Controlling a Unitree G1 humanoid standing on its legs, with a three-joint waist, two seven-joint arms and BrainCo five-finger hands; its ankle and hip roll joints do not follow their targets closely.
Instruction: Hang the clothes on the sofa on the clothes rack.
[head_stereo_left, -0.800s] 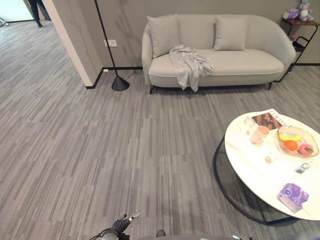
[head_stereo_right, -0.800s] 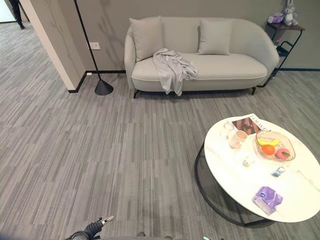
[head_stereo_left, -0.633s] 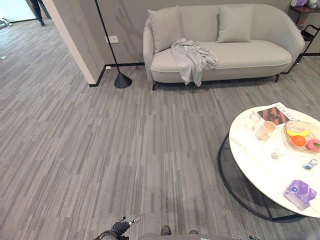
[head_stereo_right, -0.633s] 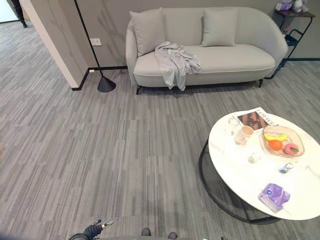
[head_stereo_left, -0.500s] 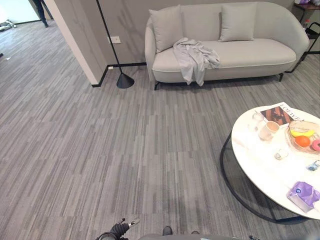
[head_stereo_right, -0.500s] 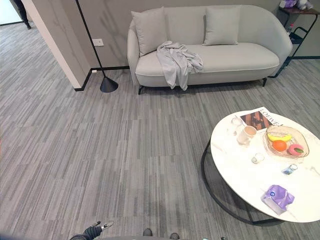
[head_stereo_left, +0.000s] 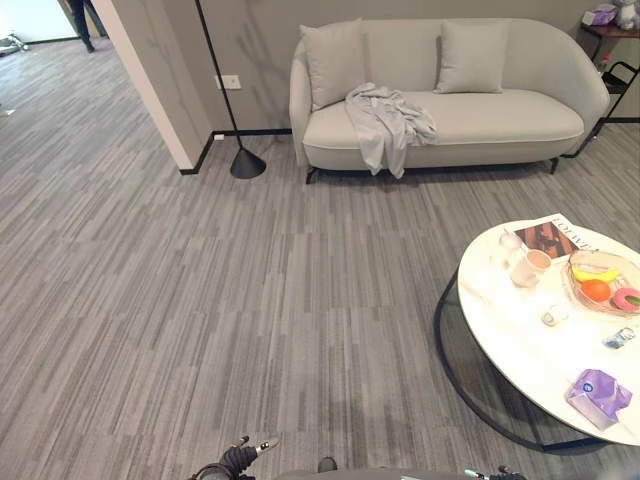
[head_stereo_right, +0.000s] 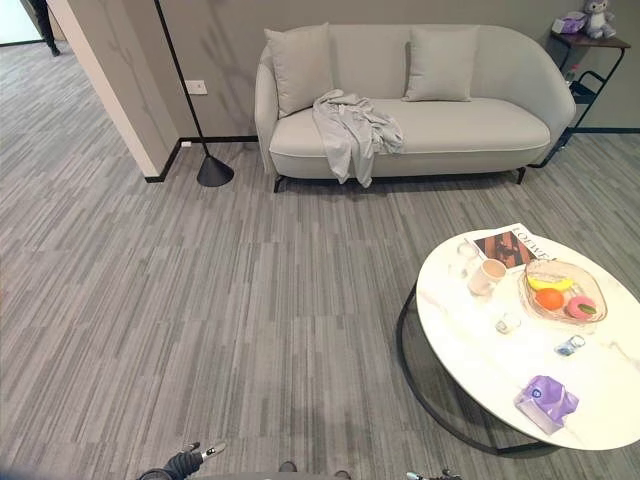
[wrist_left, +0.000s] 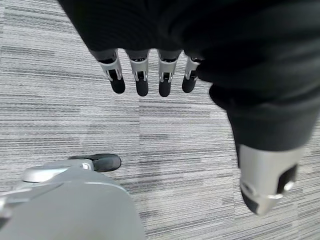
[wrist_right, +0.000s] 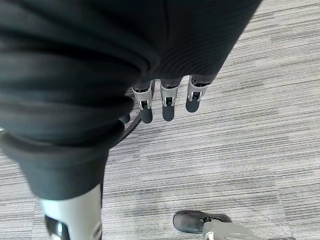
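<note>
A light grey garment (head_stereo_left: 385, 120) lies crumpled on the seat of the pale grey sofa (head_stereo_left: 500, 115) at the far wall, with one end hanging over the front edge. Two cushions lean on the sofa back. My left hand (wrist_left: 141, 80) hangs low over the striped floor, fingers straight and nothing in it; it also peeks in as the left hand (head_stereo_left: 238, 460) at the bottom edge of the eye view. My right hand (wrist_right: 167, 102) likewise hangs over the floor, fingers straight and empty. Both are far from the sofa.
A round white table (head_stereo_left: 520, 330) on a dark ring frame stands at the right, carrying a cup, a fruit bowl, a magazine and a purple pack. A floor lamp (head_stereo_left: 245, 162) and a wall corner (head_stereo_left: 160, 90) stand left of the sofa. A side shelf (head_stereo_left: 612, 35) is at its right.
The whole picture has shifted a little as the camera moved. The garment stays on the sofa and both hands hang as before.
</note>
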